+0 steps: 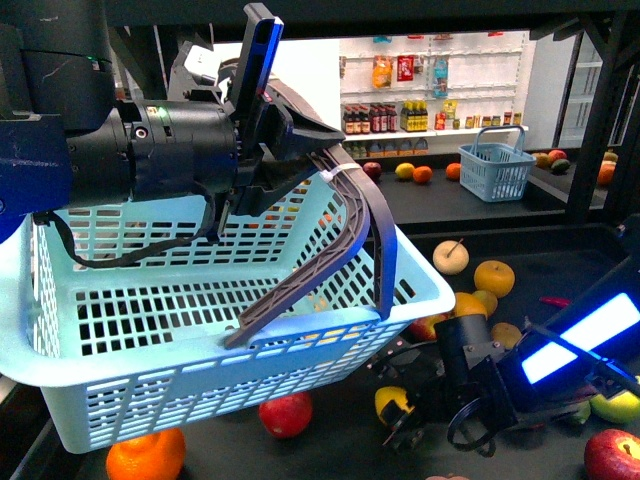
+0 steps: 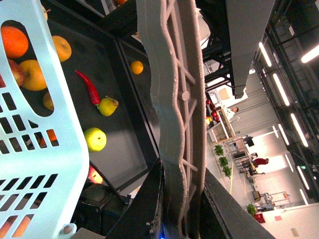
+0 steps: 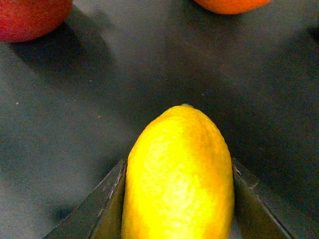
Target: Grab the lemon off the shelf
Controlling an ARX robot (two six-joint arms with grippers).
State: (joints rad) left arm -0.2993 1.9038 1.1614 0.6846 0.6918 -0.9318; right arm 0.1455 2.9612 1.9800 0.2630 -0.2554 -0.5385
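The left arm reaches across high from the left side, its end effector clamped on the basket handle. The right arm slants down from the lower right, its end effector low, with both fingers pressed against the lemon.

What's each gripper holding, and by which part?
Left gripper: the basket, by its grey handle. Right gripper: the lemon, pinched across its two long sides.
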